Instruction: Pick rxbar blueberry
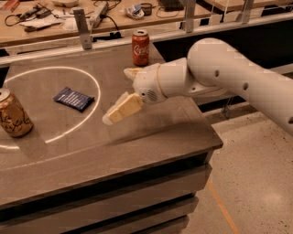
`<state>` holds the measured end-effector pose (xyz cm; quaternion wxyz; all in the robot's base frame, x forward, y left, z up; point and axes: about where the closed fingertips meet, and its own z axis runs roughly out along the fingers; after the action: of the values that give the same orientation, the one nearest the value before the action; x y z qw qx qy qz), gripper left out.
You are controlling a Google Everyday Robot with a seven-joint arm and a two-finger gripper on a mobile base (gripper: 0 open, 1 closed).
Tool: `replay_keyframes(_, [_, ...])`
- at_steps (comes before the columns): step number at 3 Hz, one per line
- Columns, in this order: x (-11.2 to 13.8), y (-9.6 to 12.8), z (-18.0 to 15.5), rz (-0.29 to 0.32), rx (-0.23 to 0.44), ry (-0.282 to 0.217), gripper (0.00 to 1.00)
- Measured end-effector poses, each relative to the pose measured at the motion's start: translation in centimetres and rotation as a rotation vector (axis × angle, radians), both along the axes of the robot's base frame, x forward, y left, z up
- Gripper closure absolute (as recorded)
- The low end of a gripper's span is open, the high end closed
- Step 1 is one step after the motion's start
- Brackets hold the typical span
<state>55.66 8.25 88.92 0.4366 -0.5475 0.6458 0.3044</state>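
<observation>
The rxbar blueberry (73,98), a flat dark navy bar with white print, lies on the grey table (151,137) inside a white ring marked on the top. My gripper (117,96) hovers above the table to the right of the bar, apart from it. It is open and empty. One cream finger (123,108) points down-left toward the bar; the other finger's tip (132,71) shows above it. The white arm (229,77) reaches in from the right.
A red cola can (141,47) stands at the table's back edge behind the gripper. A gold-brown can (13,119) stands at the left edge. A cluttered bench (91,13) with a rail lies behind. The table's right edge drops to the floor (256,183).
</observation>
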Motion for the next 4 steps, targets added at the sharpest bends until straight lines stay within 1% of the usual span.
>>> replay_keyframes(1, [0.5, 2.5, -0.7, 0.031, 0.017, -0.005, 0.00])
replay_keyframes(2, [1.3, 4.5, -1.6, 0.041, 0.018, -0.001, 0.00])
replay_keyframes(4, [3.0, 8.9, -2.8, 0.031, 0.004, 0.007, 0.00])
